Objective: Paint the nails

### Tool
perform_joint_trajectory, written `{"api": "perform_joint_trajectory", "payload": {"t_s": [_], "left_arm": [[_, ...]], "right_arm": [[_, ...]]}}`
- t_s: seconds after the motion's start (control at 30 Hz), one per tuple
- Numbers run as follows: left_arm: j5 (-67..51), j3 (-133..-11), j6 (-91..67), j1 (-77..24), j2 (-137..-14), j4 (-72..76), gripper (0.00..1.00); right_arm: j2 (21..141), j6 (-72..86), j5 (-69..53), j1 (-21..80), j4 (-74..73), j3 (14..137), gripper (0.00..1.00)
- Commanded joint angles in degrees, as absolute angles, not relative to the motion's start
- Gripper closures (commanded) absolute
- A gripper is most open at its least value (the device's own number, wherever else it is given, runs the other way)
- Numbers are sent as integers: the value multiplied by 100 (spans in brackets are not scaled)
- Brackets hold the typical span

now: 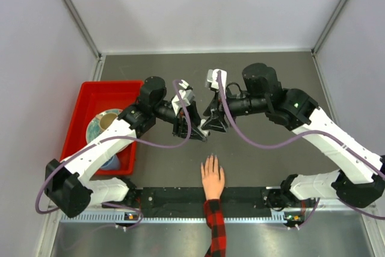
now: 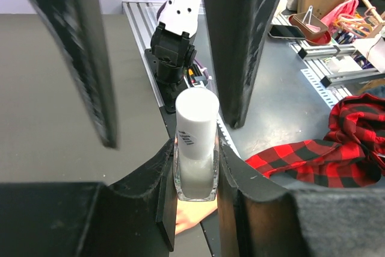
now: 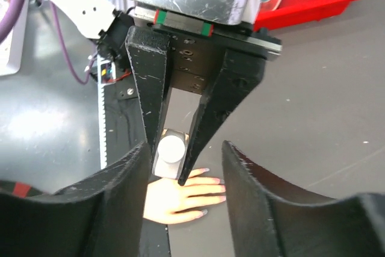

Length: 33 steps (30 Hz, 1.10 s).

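A light-skinned hand (image 1: pixel 212 179) with a red-and-black plaid sleeve (image 1: pixel 215 227) lies flat on the dark table, fingers pointing toward the grippers. Its pale nails (image 3: pixel 221 189) show in the right wrist view. My left gripper (image 1: pixel 194 133) is shut on a small clear glass bottle (image 2: pixel 195 170) with a white cap (image 3: pixel 170 148), held in the air above the hand (image 2: pixel 187 218). My right gripper (image 1: pixel 210 129) faces it and stands open. Its fingers (image 2: pixel 240 46) straddle the cap without gripping it; the right one is close beside it.
A red bin (image 1: pixel 81 103) with a round dish (image 1: pixel 103 123) stands at the left, behind the left arm. A black rail (image 1: pixel 246 200) runs along the near edge under the wrist. Boxes and clutter (image 2: pixel 328 4) lie beyond the table.
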<state>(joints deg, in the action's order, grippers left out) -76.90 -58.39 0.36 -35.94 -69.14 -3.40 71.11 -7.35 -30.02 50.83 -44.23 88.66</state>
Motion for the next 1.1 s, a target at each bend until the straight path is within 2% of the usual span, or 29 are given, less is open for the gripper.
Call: {"api": "perform_joint_trajectory", "payload": {"t_s": [0.0,0.07,0.13,0.2,0.33,0.4,0.43,0.5,0.57,0.67,0.77,0.8,0.87,0.9,0.97,1.07], "left_arm": [[-7884,-6021,26,-3595,-6847,-53,100],[-7744,-6021,18,-3586,-6838,-44,100],[-7595,-6047,61,-3595,-6812,-148,100],[-6981,-6108,323,-3586,-6785,-377,100],[-5584,-6196,422,-3586,-6689,-641,100],[-4665,-6144,317,-3586,-6645,-519,100],[-4328,-6135,316,-3586,-6592,-527,100],[-3563,-6073,237,-3595,-6522,-510,100],[-2840,-6012,211,-3577,-6373,-457,100],[-2654,-5810,211,-3577,-6197,-221,100],[-2996,-5722,255,-3577,-6091,-114,100],[-3067,-5704,290,-3577,-6065,-114,100],[-3303,-5695,325,-3586,-6073,-97,100],[-3418,-5704,343,-3577,-6082,-105,100],[-3882,-5739,413,-3577,-6126,-106,100],[-5051,-5713,282,-3586,-6152,173,100]], "right_arm": [[7225,-870,-3498,5027,-4430,9193,58],[7277,-844,-3577,5036,-4456,9211,61],[7312,-844,-3612,5036,-4482,9211,78],[7348,-800,-3490,5036,-4544,9211,100],[7304,-178,-2674,5045,-4090,8904,100],[7251,648,-1246,5228,-3877,8659,100],[7242,877,762,5795,-3798,8605,100],[7373,1920,2864,6369,-3927,8595,100],[7566,3279,4448,6846,-4453,8727,100],[8006,3849,4904,7162,-4763,9078,100],[7876,3719,4703,7172,-4519,9001,100],[7788,3622,4589,7154,-4170,8835,96],[7543,3255,3861,7023,-3904,8737,79],[7463,3121,3597,6840,-3824,8719,68],[7235,2483,2815,6672,-3744,8745,59],[6927,1447,2015,6495,-3744,8754,40]]}}
